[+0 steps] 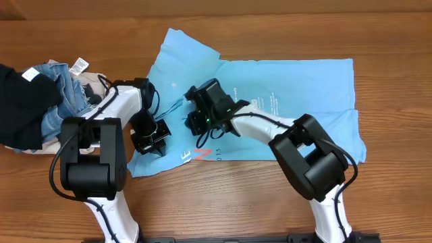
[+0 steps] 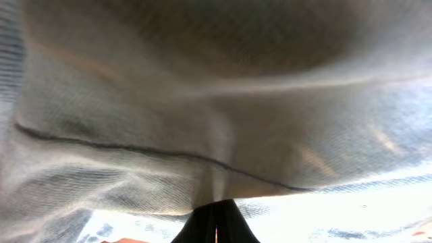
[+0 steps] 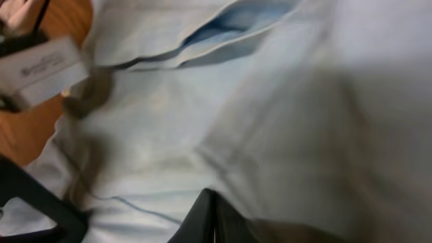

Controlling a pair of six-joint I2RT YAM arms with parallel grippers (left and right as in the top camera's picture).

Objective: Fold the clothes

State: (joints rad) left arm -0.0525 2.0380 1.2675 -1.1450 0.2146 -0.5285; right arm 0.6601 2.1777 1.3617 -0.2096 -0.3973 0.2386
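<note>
The light-blue T-shirt point(image 1: 297, 101) lies spread on the wooden table, with white-and-red letters point(image 1: 201, 155) showing at its front edge. My left gripper point(image 1: 152, 138) is at the shirt's left front part. In the left wrist view its fingers point(image 2: 216, 219) are closed together, pinching a fold of the shirt cloth point(image 2: 202, 101) that drapes over the view. My right gripper point(image 1: 197, 121) is over the shirt's left middle. In the right wrist view its fingers point(image 3: 214, 216) are closed on a fold of the shirt point(image 3: 270, 101).
A pile of other clothes, with jeans point(image 1: 64, 84) and a black garment point(image 1: 20, 111), sits at the table's left edge. Bare wood point(image 1: 256, 196) lies in front of the shirt. The left arm's camera housing point(image 3: 40, 67) shows in the right wrist view.
</note>
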